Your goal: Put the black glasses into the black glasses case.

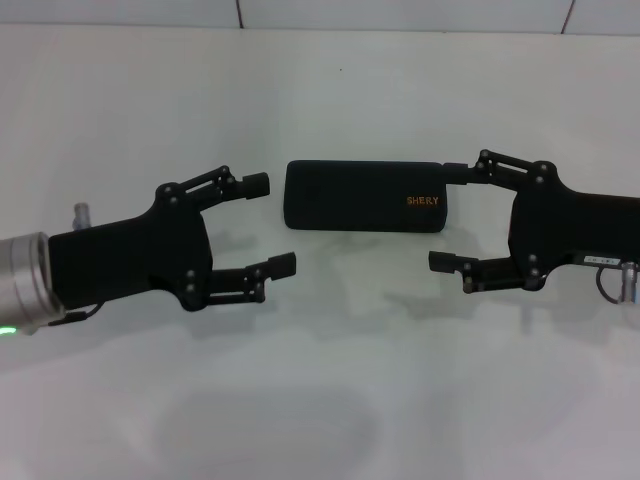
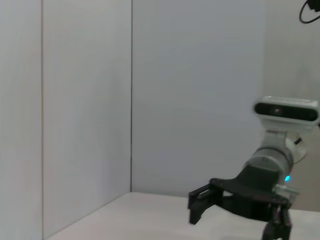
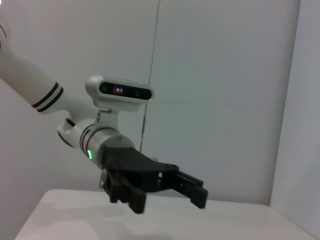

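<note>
The black glasses case (image 1: pixel 365 196) lies shut and flat on the white table at the centre, its orange "SHERY" lettering near its right end. The black glasses are not in view. My left gripper (image 1: pixel 270 225) is open and empty left of the case, well above the table. My right gripper (image 1: pixel 446 217) is open and empty at the case's right end, its far finger (image 1: pixel 462 173) well above the case's far right corner. The left wrist view shows the right gripper (image 2: pixel 197 204) from afar. The right wrist view shows the left gripper (image 3: pixel 165 199).
The white table (image 1: pixel 320 400) stretches toward me in front of both arms. A white wall (image 1: pixel 400 12) with panel seams closes off the far side. Nothing else lies on the table in view.
</note>
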Available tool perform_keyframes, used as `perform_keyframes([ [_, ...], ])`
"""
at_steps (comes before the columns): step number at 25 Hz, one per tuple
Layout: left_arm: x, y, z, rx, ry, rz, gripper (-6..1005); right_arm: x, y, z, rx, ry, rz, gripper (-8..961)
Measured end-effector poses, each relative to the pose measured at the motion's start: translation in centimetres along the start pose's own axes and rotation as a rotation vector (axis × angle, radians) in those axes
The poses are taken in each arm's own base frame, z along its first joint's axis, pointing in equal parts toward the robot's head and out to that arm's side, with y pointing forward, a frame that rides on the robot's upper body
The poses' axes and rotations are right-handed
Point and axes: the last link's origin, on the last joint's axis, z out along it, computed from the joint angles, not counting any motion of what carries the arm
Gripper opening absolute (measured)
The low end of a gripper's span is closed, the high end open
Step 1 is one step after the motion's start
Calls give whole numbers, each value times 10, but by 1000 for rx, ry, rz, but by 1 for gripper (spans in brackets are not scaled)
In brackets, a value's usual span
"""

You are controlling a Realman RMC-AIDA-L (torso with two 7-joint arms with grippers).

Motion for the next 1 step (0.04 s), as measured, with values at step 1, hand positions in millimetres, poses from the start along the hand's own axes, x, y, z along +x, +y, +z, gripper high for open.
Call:
perform_keyframes([
  [1,0,2,-1,-4,5,5,893,0,0,0,-1,0,0,900],
])
